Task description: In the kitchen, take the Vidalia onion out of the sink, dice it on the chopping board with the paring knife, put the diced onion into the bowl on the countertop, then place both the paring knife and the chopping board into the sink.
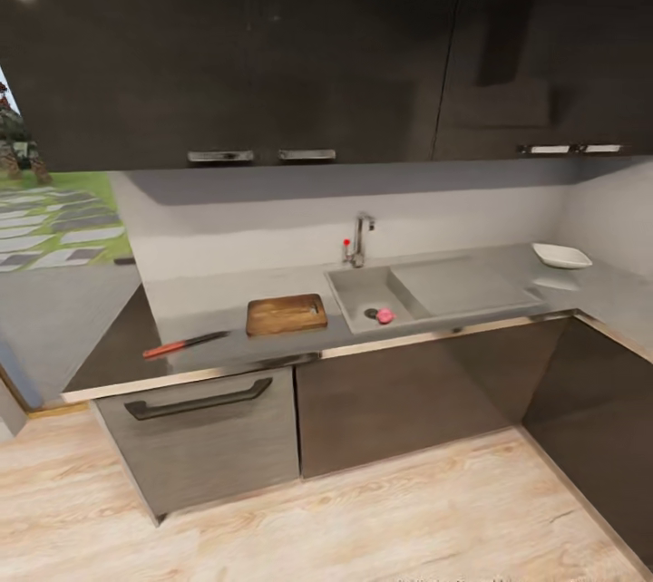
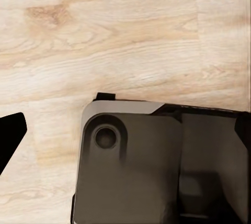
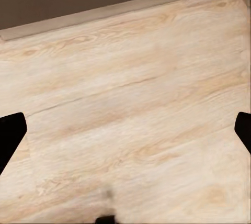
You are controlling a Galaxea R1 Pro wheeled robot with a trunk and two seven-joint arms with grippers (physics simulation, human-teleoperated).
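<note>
The pinkish Vidalia onion (image 1: 385,316) lies in the grey sink (image 1: 361,288) next to the dark drain. Left of the sink, the wooden chopping board (image 1: 287,314) rests flat on the grey countertop (image 1: 209,301). Further left, near the counter's front edge, lies the paring knife (image 1: 184,344) with its reddish handle. The white bowl (image 1: 561,256) stands at the counter's far right. My right gripper (image 3: 125,135) hangs open over the wooden floor, its dark fingertips (image 3: 10,137) wide apart. My left gripper (image 2: 125,135) is also open, over the floor and my own dark base (image 2: 130,171).
A chrome tap (image 1: 362,239) with a red knob stands behind the sink. Dark wall cabinets (image 1: 272,38) hang above the counter and dark base cabinets (image 1: 408,401) with a drawer handle (image 1: 199,399) stand below. Light wooden floor (image 1: 317,518) lies between me and the counter.
</note>
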